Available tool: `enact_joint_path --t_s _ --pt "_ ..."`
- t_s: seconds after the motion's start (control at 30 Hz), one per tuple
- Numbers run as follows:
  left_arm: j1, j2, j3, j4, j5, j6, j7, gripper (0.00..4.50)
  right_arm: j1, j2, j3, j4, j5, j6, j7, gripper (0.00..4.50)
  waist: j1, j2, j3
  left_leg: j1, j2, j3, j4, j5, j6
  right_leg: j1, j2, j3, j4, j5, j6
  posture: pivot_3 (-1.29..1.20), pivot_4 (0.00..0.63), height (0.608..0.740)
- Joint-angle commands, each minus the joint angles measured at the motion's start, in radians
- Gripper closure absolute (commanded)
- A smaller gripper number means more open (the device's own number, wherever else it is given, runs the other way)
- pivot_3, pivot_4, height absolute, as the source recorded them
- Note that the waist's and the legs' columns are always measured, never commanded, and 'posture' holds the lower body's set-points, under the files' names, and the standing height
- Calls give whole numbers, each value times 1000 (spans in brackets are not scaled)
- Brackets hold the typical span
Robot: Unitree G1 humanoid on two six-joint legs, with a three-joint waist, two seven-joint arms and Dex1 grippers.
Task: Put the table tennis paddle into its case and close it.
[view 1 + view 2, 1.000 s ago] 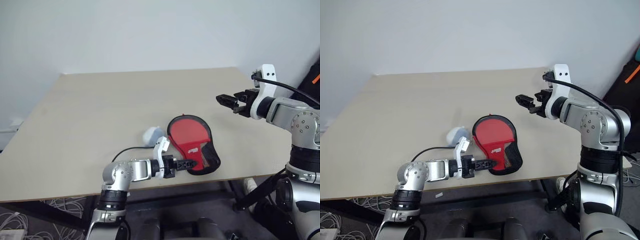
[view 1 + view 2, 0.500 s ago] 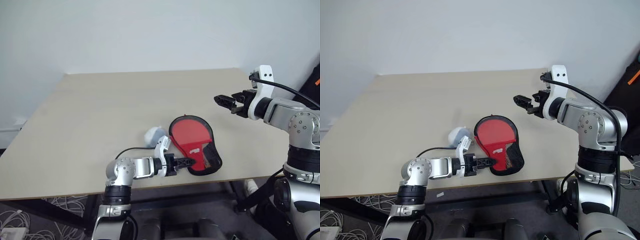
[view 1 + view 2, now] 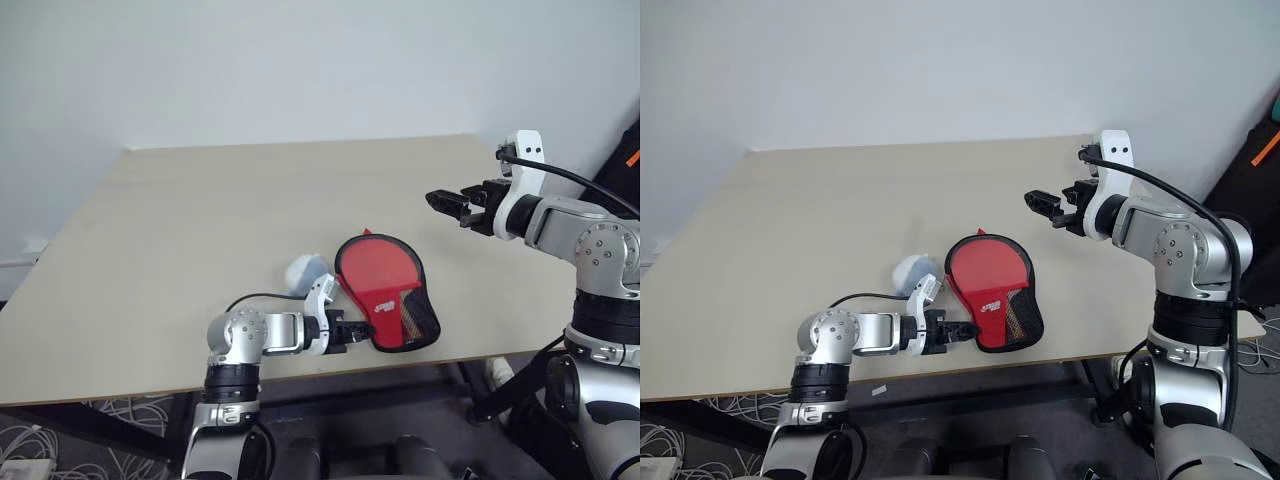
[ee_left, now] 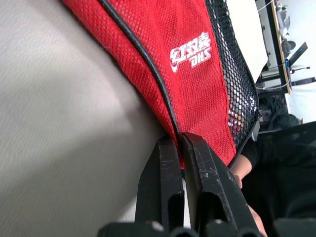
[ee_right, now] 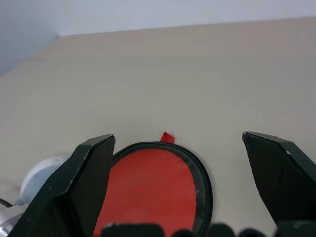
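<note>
Pinching the case (image 3: pixel 388 307) rim at its narrow end, left gripper (image 3: pixel 358 330) is clenched on it; case lies flat near the counter (image 3: pixel 200 230) front edge. Right gripper (image 3: pixel 447 202) hangs spread wide above, well apart.

We see the case (image 3: pixel 385 306) lying flat near the table's front edge, paddle-shaped, red with a black rim and a black mesh panel at its narrow end. Its narrow end sits at the tip of the left claw (image 3: pixel 360 331), whose fingers are pinched on the rim; the right claw (image 3: pixel 437 200) hangs well above it, jaws wide.
</note>
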Motion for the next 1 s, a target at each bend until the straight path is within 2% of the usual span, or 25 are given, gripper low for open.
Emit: enact_joint_path --t_s 0.03,0.37,0.77,1.0 --pt "42 3 -46 -32 -48 92 34 4474 -26 5 -26 -44 19 -1 -7 0 0 0 0 0 0 0 0 0 0 0 0 0 0 0 0 0 0 740" --pt "101 57 -140 -134 -289 92 155 4474 -19 31 -21 -59 28 11 -15 0 1 0 0 -1 0 0 -1 0 0 -1 0 1 0 0 0 0 0 740" --pt "150 48 -213 -204 -524 92 338 4474 -12 47 -14 -70 43 44 -24 0 1 0 0 -1 0 0 0 0 0 -1 0 1 0 -1 -2 0 0 740" --pt "154 59 -226 -208 -569 92 393 4474 -7 54 -12 -76 44 60 -27 0 1 0 0 -1 0 0 0 0 0 -1 0 1 0 -2 -2 0 0 740"
